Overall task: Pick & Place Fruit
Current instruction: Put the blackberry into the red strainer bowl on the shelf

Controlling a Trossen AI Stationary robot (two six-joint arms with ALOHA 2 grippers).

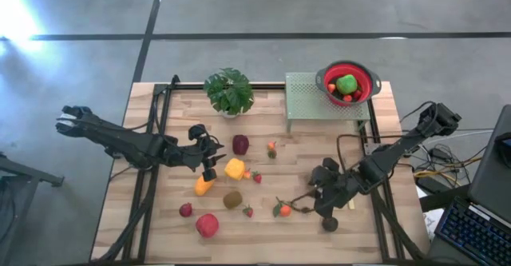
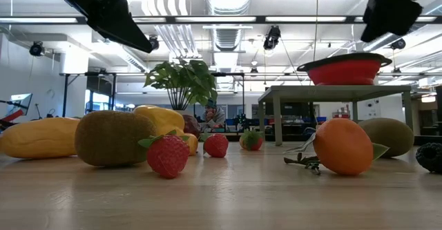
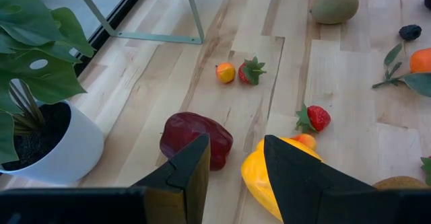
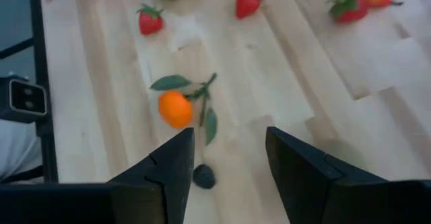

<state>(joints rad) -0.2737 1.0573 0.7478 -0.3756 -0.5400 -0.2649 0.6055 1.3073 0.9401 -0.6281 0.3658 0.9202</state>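
Toy fruits lie scattered on the wooden table. Among them are a maroon fruit, a yellow pepper, a kiwi, a red apple, strawberries, an orange with leaves and a dark berry. My left gripper hangs open above the gap between the maroon fruit and the yellow pepper. My right gripper is open above the table's near right part. The leafy orange and the dark berry lie just beside it.
A potted plant stands at the far edge. A red colander holding a green fruit sits on a green stand at the far right. Bare wood lies between the scattered fruits and the near edge.
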